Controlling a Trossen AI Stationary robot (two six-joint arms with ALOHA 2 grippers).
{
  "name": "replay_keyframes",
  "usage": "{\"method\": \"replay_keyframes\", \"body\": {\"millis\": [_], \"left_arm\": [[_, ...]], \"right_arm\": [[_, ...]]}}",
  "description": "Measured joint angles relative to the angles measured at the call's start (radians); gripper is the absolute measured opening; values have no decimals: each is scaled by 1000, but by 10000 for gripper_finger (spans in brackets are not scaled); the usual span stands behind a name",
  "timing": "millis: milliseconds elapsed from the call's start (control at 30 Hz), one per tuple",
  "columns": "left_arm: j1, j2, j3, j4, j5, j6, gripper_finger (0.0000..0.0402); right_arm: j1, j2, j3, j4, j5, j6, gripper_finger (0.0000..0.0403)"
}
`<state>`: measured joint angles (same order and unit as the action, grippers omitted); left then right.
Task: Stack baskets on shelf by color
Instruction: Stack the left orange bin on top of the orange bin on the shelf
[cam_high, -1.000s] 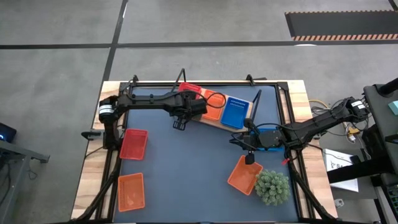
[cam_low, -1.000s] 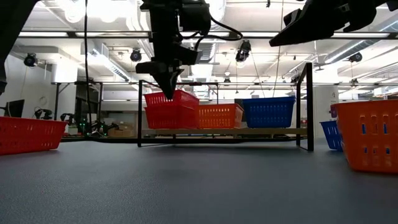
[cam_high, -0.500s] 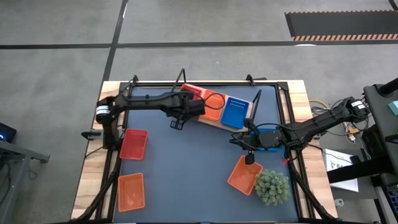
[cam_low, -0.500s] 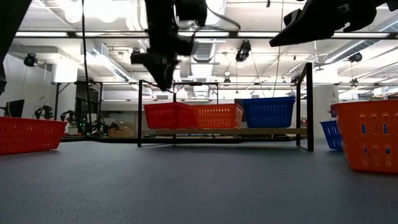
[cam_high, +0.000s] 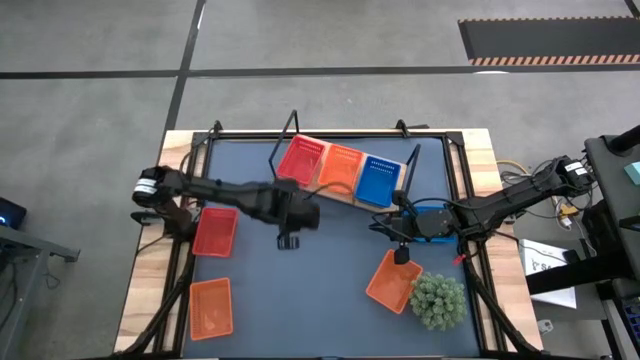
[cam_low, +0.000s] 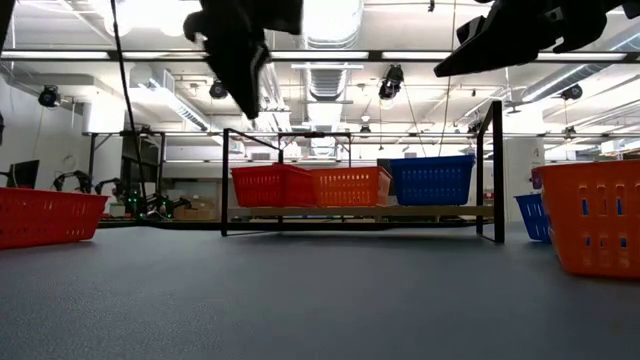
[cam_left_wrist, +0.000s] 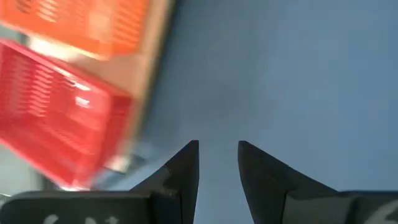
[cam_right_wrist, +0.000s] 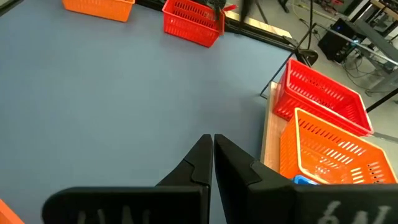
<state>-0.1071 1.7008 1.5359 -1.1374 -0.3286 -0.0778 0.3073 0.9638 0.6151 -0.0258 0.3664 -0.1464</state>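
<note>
While the left gripper hangs over bare tabletop at six o'clock from the shelf, the high view shows the light-brown wooden shelf carrying a red plastic mesh basket, an orange one and a blue one side by side. The right gripper sits at twelve o'clock of a loose orange basket. In the left wrist view, its fingers stand apart, holding nothing. In the right wrist view, the right fingers are pressed together, empty.

Plastic mesh baskets; wooden shelf; matt tabletop.
</note>
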Motion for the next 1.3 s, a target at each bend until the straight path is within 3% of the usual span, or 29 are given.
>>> {"method": "replay_keyframes", "body": {"millis": [133, 267, 367, 500, 700, 1033, 1300], "left_arm": [[-95, 0, -18, -70, 17, -312, 95], [-172, -1, -22, -242, 42, -608, 95], [-211, -3, -38, -363, 76, -725, 95], [-249, -27, -117, -397, 199, -701, 95], [-333, -121, -301, -393, 239, -491, 95], [-369, -326, -550, -254, 247, -544, 95], [-370, -368, -609, -180, 348, -581, 95]], "right_arm": [[0, 0, -3, 0, 0, 6, 9], [0, 0, -3, 0, 0, 18, 9], [0, 0, -3, 0, 0, 19, 9], [0, 0, -3, 0, -1, 26, 9], [0, 0, -5, 0, -8, 34, 9], [0, 0, -5, 0, -8, 41, 9], [0, 0, -9, 0, -8, 42, 9]]}}
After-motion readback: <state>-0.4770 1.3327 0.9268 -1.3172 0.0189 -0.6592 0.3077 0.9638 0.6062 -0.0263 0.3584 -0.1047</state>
